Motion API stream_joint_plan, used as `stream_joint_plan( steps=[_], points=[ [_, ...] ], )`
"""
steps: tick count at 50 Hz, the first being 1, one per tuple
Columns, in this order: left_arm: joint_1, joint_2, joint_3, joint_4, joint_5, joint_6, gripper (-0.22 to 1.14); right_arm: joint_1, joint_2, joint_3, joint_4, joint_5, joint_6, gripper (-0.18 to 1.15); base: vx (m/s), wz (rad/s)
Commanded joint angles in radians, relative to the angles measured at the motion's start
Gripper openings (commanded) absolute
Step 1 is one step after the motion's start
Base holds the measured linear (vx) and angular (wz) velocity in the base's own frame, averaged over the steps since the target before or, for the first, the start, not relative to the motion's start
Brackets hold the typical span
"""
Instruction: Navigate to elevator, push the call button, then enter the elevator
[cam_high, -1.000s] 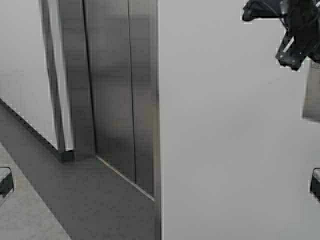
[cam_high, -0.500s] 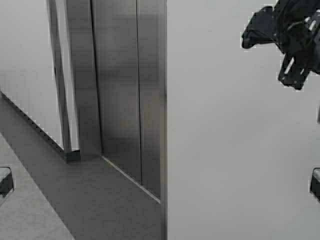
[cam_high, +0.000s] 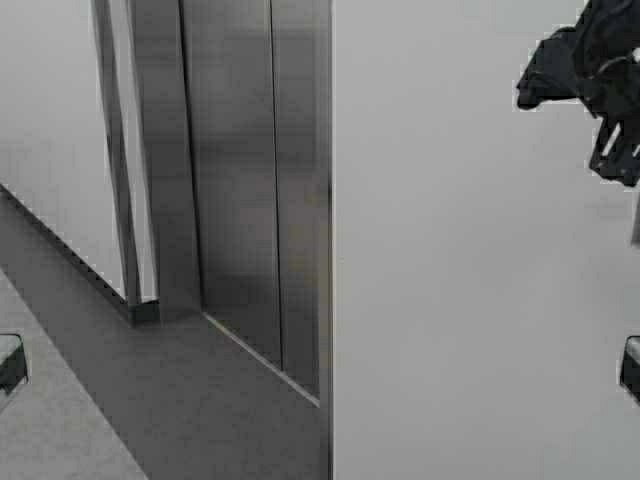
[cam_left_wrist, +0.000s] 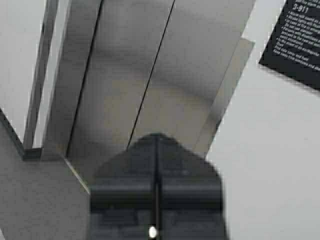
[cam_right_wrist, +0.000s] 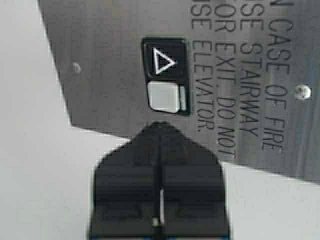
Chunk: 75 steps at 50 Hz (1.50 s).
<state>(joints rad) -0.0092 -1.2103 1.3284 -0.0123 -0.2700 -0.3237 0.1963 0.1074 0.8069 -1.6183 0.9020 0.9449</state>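
The elevator (cam_high: 240, 180) has brushed-steel sliding doors, closed, set in a steel frame left of a white wall. Its centre seam shows in the left wrist view (cam_left_wrist: 150, 85). My right gripper (cam_high: 618, 160) is raised at the far right of the high view, against the wall. In the right wrist view it (cam_right_wrist: 160, 125) is shut and empty, its tip just short of the call button (cam_right_wrist: 164, 96), a pale square in a dark frame under an arrow on a grey metal plate (cam_right_wrist: 105, 75). My left gripper (cam_left_wrist: 156, 137) is shut, empty and points at the doors.
A dark floor strip (cam_high: 150, 390) runs along the wall to the door sill. A black notice sign (cam_left_wrist: 300, 40) hangs on the wall beside the door frame. The plate carries engraved fire-warning text (cam_right_wrist: 260, 75). Only a sliver of the plate (cam_high: 636, 220) shows in the high view.
The robot has moved: the doors shifted slightly right in the high view. My right arm has swung right and down, towards the plate at the view's edge.
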Motion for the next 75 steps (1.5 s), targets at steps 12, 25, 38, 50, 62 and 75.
stream_joint_plan(
  steps=[12, 25, 38, 50, 62, 75],
  points=[
    [0.0, -0.006, -0.029, -0.002, 0.003, 0.0, 0.02, -0.054, 0.049, -0.06, -0.084, -0.017, 0.0, 0.06, 0.0, 0.0],
    [0.0, -0.006, -0.026, -0.002, 0.006, 0.0, 0.02, -0.081, 0.098, -0.075, -0.094, -0.031, -0.002, 0.06, 0.0, 0.0],
    [0.0, -0.006, -0.026, -0.002, 0.008, 0.0, 0.02, -0.133, 0.101, -0.072, -0.118, -0.038, -0.002, 0.06, 0.0, 0.0],
    [0.0, -0.006, -0.023, -0.002, 0.012, 0.002, 0.02, -0.199, 0.114, -0.091, -0.166, -0.066, -0.002, 0.06, 0.0, 0.0],
    [0.0, -0.006, -0.021, -0.002, 0.014, 0.002, 0.02, -0.209, 0.152, -0.124, -0.189, -0.094, -0.002, 0.06, 0.0, 0.0],
    [0.0, -0.006, -0.02, -0.002, 0.017, 0.002, 0.02, -0.207, 0.147, -0.118, -0.195, -0.092, -0.005, 0.06, -0.01, 0.01]
  ],
)
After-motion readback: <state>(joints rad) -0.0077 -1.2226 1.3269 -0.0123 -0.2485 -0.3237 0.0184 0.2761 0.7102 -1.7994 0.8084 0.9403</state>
